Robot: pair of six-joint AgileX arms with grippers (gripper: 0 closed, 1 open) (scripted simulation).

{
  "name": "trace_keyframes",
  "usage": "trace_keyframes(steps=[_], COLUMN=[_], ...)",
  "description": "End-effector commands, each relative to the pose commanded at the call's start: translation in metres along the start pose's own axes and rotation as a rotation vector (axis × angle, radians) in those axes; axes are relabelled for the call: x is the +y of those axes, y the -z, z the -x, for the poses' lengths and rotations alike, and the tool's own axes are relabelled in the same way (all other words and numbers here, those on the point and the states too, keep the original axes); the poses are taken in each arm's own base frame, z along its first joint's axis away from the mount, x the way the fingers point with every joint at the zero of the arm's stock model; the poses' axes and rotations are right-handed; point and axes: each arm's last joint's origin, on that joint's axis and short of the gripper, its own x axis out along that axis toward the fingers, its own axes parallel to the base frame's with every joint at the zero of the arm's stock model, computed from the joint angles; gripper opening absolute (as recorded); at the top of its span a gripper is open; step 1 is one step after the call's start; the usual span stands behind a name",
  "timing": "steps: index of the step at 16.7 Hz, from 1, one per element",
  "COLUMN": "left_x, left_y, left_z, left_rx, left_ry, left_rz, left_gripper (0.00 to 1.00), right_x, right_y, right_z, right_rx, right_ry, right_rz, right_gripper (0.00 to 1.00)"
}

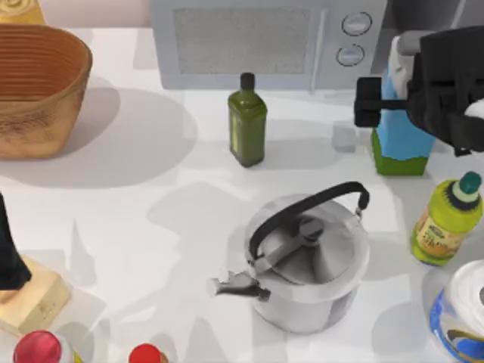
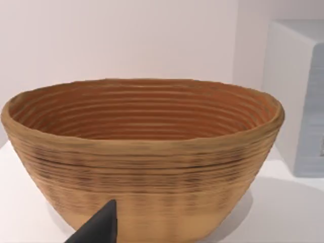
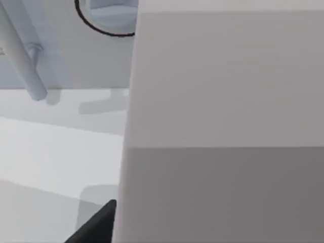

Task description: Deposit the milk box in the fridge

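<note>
The milk box, with a white folded top, light blue body and green base, stands upright at the table's right rear, in front and to the right of the microwave. My right gripper reaches in from the right at mid-height and straddles the carton, open. One black finger sits by the carton's left side, and its tip lies a hair off the carton's pale wall. My left arm is parked at the left edge, and one of its fingertips points at the basket.
A light grey microwave stands at the back. A dark green bottle is in front of it and a metal kettle is at centre front. A yellow-green bottle stands right of the kettle. A woven basket is at the rear left.
</note>
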Motion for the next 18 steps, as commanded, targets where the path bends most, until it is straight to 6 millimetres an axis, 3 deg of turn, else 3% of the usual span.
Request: trace_keyframes(steps=[5,18], left_x=[0.0,0.0], left_y=[0.0,0.0], left_z=[0.0,0.0], left_rx=[0.0,0.0], left_ry=[0.0,0.0], left_rz=[0.0,0.0], left_gripper=[1.0,1.0], right_x=[0.0011,0.0011], right_y=[0.0018,0.0018], right_z=[-0.0063,-0.0063], right_rx=[-0.002,-0.002], right_ry=[0.0,0.0], right_rz=[0.0,0.0], right_gripper=[1.0,0.02])
